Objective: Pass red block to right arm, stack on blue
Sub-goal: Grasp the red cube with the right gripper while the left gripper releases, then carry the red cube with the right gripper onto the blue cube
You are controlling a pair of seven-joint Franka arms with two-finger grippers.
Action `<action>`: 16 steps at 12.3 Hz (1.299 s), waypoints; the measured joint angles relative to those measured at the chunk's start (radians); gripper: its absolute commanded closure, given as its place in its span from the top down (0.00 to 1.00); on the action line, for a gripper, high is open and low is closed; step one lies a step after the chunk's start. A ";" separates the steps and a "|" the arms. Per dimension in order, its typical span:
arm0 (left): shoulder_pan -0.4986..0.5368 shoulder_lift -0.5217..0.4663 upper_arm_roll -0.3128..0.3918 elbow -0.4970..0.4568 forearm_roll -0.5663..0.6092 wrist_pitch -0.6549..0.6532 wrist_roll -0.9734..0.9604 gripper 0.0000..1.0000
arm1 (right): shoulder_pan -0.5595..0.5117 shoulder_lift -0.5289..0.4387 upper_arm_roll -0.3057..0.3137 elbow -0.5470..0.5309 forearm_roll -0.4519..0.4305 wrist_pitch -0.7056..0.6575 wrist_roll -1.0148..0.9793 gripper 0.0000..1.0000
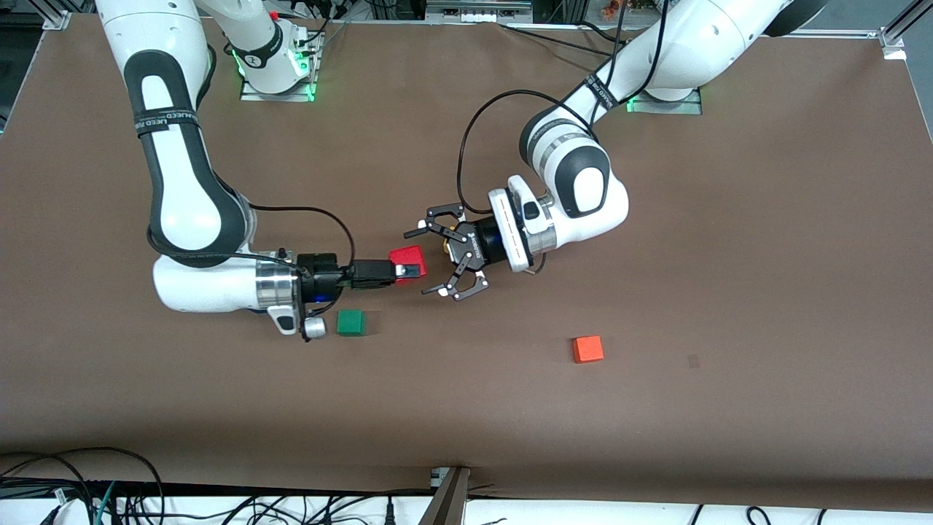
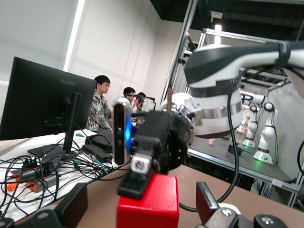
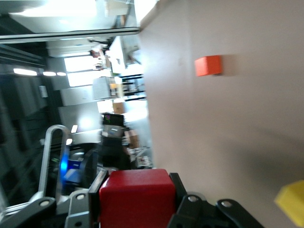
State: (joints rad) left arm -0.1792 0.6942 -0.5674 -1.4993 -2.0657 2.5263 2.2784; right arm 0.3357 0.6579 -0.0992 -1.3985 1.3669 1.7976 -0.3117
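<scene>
The hand-over was just about done. The red block (image 1: 406, 261) was up in the air over the middle of the brown surface (image 1: 729, 292), pinched between the slim fingers of the right end effector (image 1: 408, 271). The left end effector (image 1: 446, 254) was right beside it, its claw fingers spread wide and touching nothing.

The right arm was held high and reached sideways toward the left arm's end. The left arm bent down to meet it, its wrist turned flat.

Next, I think the left arm should back away. Then the right arm must carry the red block to the blue block, which no view showed. A green cube (image 1: 351, 322) and an orange cube (image 1: 587, 349) sat nearby.
</scene>
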 measured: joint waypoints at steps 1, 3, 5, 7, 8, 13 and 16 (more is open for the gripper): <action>0.012 -0.005 0.002 0.001 0.000 0.001 -0.025 1.00 | -0.004 0.000 -0.020 0.009 -0.078 0.000 0.000 0.00; 0.031 -0.009 0.005 0.001 0.009 0.001 -0.052 1.00 | -0.009 -0.001 -0.060 0.024 -0.264 0.002 0.000 0.00; 0.054 -0.011 0.007 0.002 0.097 0.002 -0.122 1.00 | -0.010 -0.001 -0.093 0.027 -0.508 0.023 0.001 0.00; 0.079 -0.026 0.007 0.006 0.250 0.001 -0.298 1.00 | -0.010 0.001 -0.117 0.023 -0.762 0.067 0.024 0.00; 0.095 -0.036 0.006 0.007 0.325 0.000 -0.383 1.00 | -0.009 0.001 -0.121 0.017 -0.873 0.094 0.053 0.00; 0.145 -0.046 0.010 -0.011 0.565 -0.025 -0.688 1.00 | 0.008 -0.016 -0.142 -0.130 -1.123 0.336 0.204 0.00; 0.148 -0.045 0.011 -0.024 0.742 -0.026 -0.914 1.00 | 0.010 -0.075 -0.147 -0.303 -1.150 0.504 0.207 0.00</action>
State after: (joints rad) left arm -0.0312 0.6489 -0.5566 -1.5232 -1.3236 2.5000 1.3647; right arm 0.3456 0.5830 -0.2467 -1.7013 0.2167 2.3016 -0.1043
